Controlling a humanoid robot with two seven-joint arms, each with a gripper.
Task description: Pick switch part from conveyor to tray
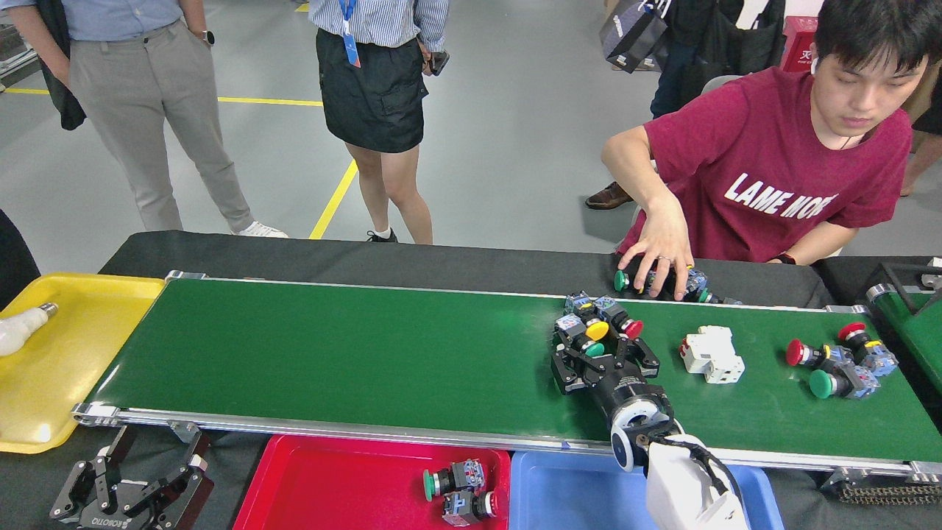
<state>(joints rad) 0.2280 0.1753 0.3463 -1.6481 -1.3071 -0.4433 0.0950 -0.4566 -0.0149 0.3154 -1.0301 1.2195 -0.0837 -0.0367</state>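
The conveyor (331, 361) runs across the head view. On its right half lies a cluster of three switch parts (597, 326) with green, yellow and red caps. My right gripper (602, 352) reaches over the near rail, and its fingers stand either side of the green-capped switch part (593, 350). How tightly they grip is hidden. Another group of switch parts (839, 362) lies at the belt's right end. The red tray (309, 486) in front holds two switch parts (458, 491). My left gripper (158, 447) hovers open above the black table at the bottom left.
A white block part (711, 355) lies on the belt. A blue tray (559, 493) sits beside the red one. A yellow tray (73, 368) at the left holds a light bulb (20, 329). A person's hand (659, 246) rests on loose switches behind the belt. Two people stand beyond.
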